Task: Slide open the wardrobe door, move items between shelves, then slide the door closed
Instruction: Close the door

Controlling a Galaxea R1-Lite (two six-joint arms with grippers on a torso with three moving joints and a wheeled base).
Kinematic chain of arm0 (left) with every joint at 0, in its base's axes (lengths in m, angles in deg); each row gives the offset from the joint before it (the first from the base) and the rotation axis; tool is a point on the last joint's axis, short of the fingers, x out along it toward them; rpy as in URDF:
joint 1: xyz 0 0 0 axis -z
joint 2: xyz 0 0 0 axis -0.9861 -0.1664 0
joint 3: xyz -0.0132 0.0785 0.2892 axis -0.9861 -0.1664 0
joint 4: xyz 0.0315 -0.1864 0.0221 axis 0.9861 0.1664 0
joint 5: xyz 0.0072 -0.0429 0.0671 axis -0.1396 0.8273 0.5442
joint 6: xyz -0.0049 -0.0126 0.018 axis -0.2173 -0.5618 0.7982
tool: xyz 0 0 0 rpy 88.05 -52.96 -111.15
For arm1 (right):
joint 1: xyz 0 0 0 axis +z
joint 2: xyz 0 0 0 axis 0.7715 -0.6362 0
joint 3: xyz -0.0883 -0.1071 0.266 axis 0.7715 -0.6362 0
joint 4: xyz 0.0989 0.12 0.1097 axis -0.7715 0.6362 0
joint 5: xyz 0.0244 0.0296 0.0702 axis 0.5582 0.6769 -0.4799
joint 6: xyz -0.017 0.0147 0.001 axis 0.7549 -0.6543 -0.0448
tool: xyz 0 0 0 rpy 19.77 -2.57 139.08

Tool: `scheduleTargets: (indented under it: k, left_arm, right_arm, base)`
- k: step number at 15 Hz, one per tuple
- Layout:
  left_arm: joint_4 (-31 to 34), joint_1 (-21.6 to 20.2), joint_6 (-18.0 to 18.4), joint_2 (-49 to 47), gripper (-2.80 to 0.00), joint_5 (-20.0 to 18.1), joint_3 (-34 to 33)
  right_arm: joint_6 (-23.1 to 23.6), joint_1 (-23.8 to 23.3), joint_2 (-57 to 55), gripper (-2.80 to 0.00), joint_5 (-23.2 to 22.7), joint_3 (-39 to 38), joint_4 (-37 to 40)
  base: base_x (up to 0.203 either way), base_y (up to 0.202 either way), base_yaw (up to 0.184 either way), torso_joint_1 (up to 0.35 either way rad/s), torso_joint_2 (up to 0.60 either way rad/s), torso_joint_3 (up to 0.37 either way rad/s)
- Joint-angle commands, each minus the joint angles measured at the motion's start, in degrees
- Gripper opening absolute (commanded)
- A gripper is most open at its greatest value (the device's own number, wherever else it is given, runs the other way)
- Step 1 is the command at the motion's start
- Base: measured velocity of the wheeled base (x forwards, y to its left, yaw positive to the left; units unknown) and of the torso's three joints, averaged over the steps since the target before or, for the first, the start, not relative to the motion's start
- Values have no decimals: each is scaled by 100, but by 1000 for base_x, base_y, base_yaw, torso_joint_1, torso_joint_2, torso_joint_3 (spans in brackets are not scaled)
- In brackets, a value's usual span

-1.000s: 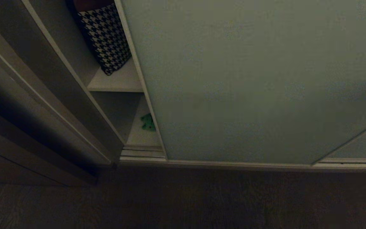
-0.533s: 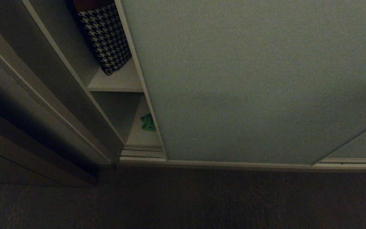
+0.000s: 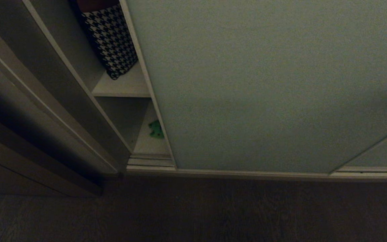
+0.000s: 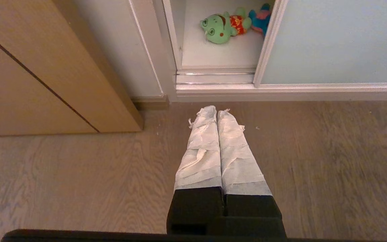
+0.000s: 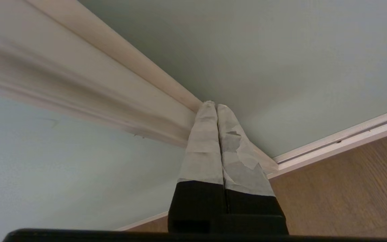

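1. Across most of the head view stands the sliding wardrobe door (image 3: 264, 84), a big flat grey-green panel in a slim pale frame. It leaves only a narrow gap at its left edge. I judge it stiff, fairly heavy and smooth-faced, with nothing on the flat to pinch, so the raised frame edge is the place to push.
2. In that gap the white shelves (image 3: 123, 88) show: an upper board bearing a houndstooth bag (image 3: 111, 40), and a bottom board just behind the floor track (image 4: 215, 78).
3. On the bottom board lie the items. The green plush toy (image 4: 221, 28) is on its side, with the teal-blue plush toy (image 4: 260, 18) touching it and partly hidden by the door frame. Both look soft, light and easy to squash, so a pinch across the body should hold; gripping a limb would let them dangle.
4. The right gripper (image 5: 216, 107) has its taped fingers pressed together, holding nothing. Its tips rest in the corner where a vertical frame strip (image 5: 139, 64) meets the door panel, which looks like a pushing contact rather than a grasp. It could slip if it rides up off the strip.
5. The left gripper (image 4: 216, 112) hangs over the wooden floor (image 4: 314, 168) short of the track. Its fingers are likewise closed and empty, and it appears idle.
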Motion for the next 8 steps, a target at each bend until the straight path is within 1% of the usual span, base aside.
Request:
scheduleTargets:
  k: [1, 8]
  left_arm:
    - [-1, -7, 3, 2, -280, 0, -1]
    - [-1, -3, 3, 2, -280, 0, -1]
  right_arm:
    - [-12, 50, 31, -280, -37, -8, 10]
    - [-4, 166, 641, -280, -57, -407, 16]
  base:
    - [0, 0, 0, 0, 0, 0]
    - [0, 0, 0, 0, 0, 0]
